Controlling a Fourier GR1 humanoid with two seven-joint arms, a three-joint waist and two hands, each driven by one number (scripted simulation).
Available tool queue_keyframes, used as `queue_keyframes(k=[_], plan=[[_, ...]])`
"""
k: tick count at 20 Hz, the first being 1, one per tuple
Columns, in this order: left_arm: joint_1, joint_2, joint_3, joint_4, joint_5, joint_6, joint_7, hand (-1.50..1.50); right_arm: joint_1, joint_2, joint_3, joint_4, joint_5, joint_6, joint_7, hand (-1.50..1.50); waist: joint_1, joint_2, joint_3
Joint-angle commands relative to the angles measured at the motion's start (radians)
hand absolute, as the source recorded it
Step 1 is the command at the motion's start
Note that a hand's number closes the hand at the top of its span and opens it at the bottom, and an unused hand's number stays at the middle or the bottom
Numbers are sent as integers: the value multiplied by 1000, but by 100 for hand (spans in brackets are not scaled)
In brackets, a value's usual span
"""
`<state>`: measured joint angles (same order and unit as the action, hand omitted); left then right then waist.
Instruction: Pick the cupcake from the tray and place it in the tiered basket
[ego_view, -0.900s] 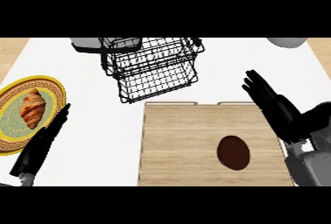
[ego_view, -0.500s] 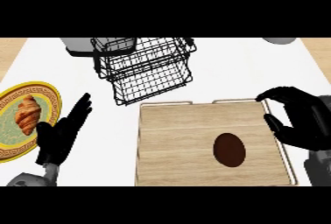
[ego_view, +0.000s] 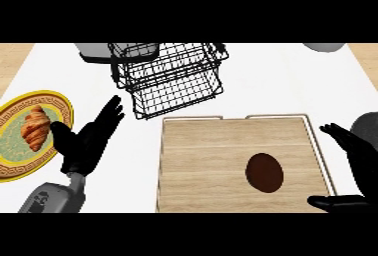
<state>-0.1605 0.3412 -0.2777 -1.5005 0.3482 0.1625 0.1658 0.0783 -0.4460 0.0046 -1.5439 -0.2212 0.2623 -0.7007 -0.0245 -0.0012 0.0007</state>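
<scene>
A dark brown cupcake (ego_view: 264, 172) sits on the wooden tray (ego_view: 207, 165), right of the tray's middle. The black wire tiered basket (ego_view: 173, 80) stands behind the tray, at the counter's back. My right hand (ego_view: 359, 165) hangs at the tray's right edge, open, fingers straight and thumb spread toward the cupcake, a short way from it. My left hand (ego_view: 87, 142) is open with fingers up, left of the tray, between it and the plate.
A yellow-rimmed plate (ego_view: 15, 150) with a croissant (ego_view: 37, 126) lies at the left. A grey pot (ego_view: 100, 51) stands behind the basket, and a grey bowl (ego_view: 323, 47) sits at the back right.
My right hand has dropped lower along the tray's right edge and opened out beside the cupcake. My left hand has risen and moved right, toward the tray.
</scene>
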Motion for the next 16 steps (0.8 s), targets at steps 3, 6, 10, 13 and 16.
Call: queue_keyframes(k=[3,6,10,13,16], plan=[[29,-5,8,-7,-6,-2,-14,0,179,-161,-53,-166,213,-81,-22,-150,-7,-7,-3],[16,-16,27,5,8,8,-4,0,259,-199,-86,-328,300,-181,116,-150,-29,-10,-6],[15,36,57,-7,32,-44,12,0,335,-245,-114,-492,449,-258,316,-150,-20,-9,-7],[-5,-3,45,38,14,-36,-2,0,413,-213,-73,-696,517,-265,512,-150,-11,-3,-5],[-15,-39,22,40,-1,-29,-5,0,477,-199,14,-877,598,-221,680,-150,-2,-1,-4]])
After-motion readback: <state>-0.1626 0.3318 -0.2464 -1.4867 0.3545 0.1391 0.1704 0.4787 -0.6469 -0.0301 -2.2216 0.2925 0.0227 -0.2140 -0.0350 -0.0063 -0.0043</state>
